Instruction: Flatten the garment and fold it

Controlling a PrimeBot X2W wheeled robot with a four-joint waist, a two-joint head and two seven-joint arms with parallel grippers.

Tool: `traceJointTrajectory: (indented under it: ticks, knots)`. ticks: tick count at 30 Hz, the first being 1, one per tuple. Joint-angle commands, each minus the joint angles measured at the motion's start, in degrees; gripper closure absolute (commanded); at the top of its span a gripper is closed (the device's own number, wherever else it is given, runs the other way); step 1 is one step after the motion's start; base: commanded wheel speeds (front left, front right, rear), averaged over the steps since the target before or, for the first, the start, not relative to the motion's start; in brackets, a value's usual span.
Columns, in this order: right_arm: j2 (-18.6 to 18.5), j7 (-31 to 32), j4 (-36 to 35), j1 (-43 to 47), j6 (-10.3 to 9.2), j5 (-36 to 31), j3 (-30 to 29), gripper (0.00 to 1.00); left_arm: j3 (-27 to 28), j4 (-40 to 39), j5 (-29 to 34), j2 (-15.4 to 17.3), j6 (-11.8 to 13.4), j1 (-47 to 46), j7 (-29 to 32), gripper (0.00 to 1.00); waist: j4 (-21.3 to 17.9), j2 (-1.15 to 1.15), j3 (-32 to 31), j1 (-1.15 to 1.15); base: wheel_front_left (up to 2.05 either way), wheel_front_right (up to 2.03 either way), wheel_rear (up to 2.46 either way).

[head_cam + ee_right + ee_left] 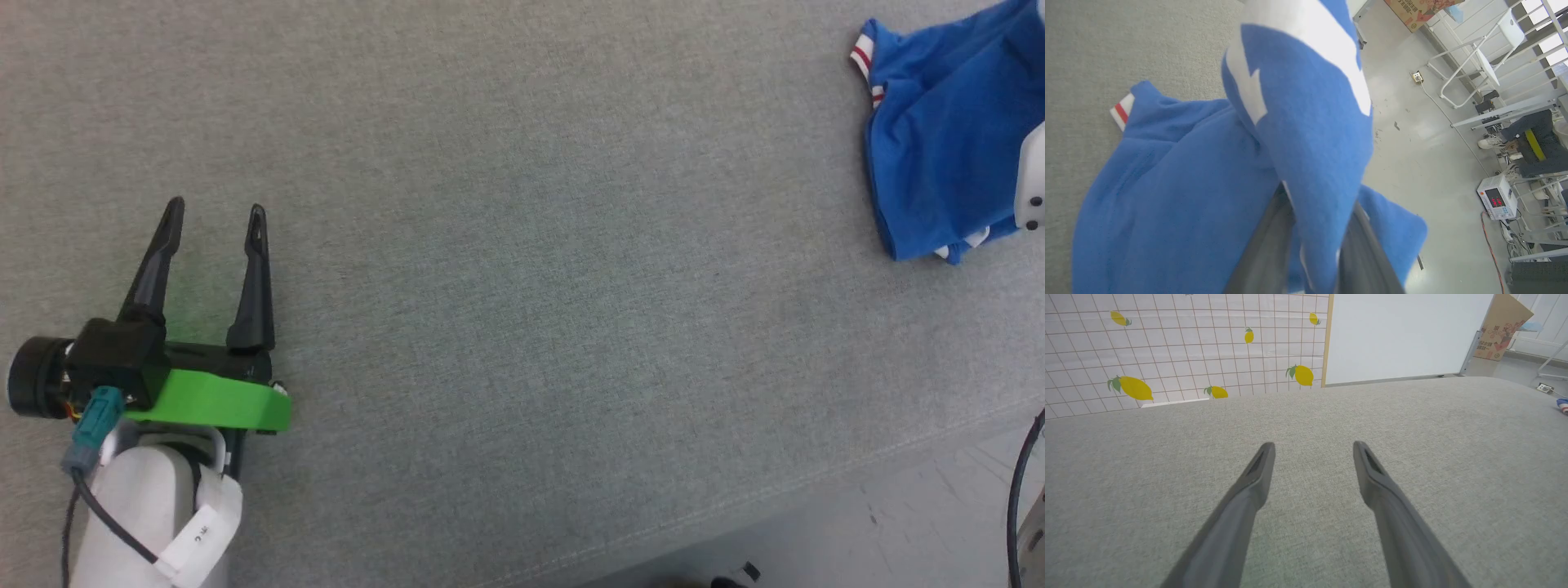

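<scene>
The garment [947, 139], a royal-blue shirt with red-and-white striped trim, lies bunched at the far right of the grey cloth table [522, 245]. In the right wrist view a fold of the garment [1306, 122] with white lettering rises between my right gripper's [1318, 204] dark fingers [1265, 253], which are opening; their tips are hidden by cloth. A pale part of my right arm [1033, 180] shows over the shirt. My left gripper [215, 211] rests open and holds nothing at the lower left, far from the shirt, fingers [1249, 486] spread over bare cloth.
The table's front edge [775, 498] runs diagonally at lower right, with grey floor [939, 506] and a black cable [1020, 482] beyond. A lemon-patterned wall [1167, 347], a whiteboard [1404, 330] and a cardboard box [1502, 330] stand past the table. An instrument [1496, 198] sits on the floor.
</scene>
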Motion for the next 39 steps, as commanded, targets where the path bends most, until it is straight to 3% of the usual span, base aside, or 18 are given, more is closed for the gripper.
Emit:
traceJointTrajectory:
  ticks: [1,9,19,29,39]
  knots:
    - [0.15,-1.23,0.16,-0.76,-0.1,-0.13,-0.81,0.0,-0.18,0.45,-0.65,-0.41,0.17,-0.38,-0.56,0.0,1.17,0.0,-1.77,-0.01,0.0,0.0,0.0]
    - [0.02,-9.19,1.44,1.64,-0.1,2.93,-0.02,0.0,-0.59,4.65,-2.27,-3.24,0.68,1.93,-1.93,0.0,3.25,0.0,-9.36,-0.01,0.0,0.0,0.0]
    - [1.41,-18.57,-0.8,9.54,-0.1,17.55,9.13,0.0,-0.28,8.76,-4.81,-7.52,0.69,5.66,-2.22,0.0,7.78,0.0,-19.99,-0.01,0.0,0.0,0.0]
    - [2.41,-22.26,-17.95,27.87,-0.1,32.86,18.55,0.0,-2.33,10.75,-5.99,-9.12,0.25,8.12,-2.23,0.0,14.18,0.0,-26.49,-0.01,0.0,0.0,0.0]
    - [6.75,-22.79,-31.44,45.01,-0.1,35.62,20.29,0.0,-4.02,12.09,-6.89,-9.38,0.38,11.09,-2.23,0.0,17.8,0.0,-30.01,-0.01,0.0,0.0,0.0]
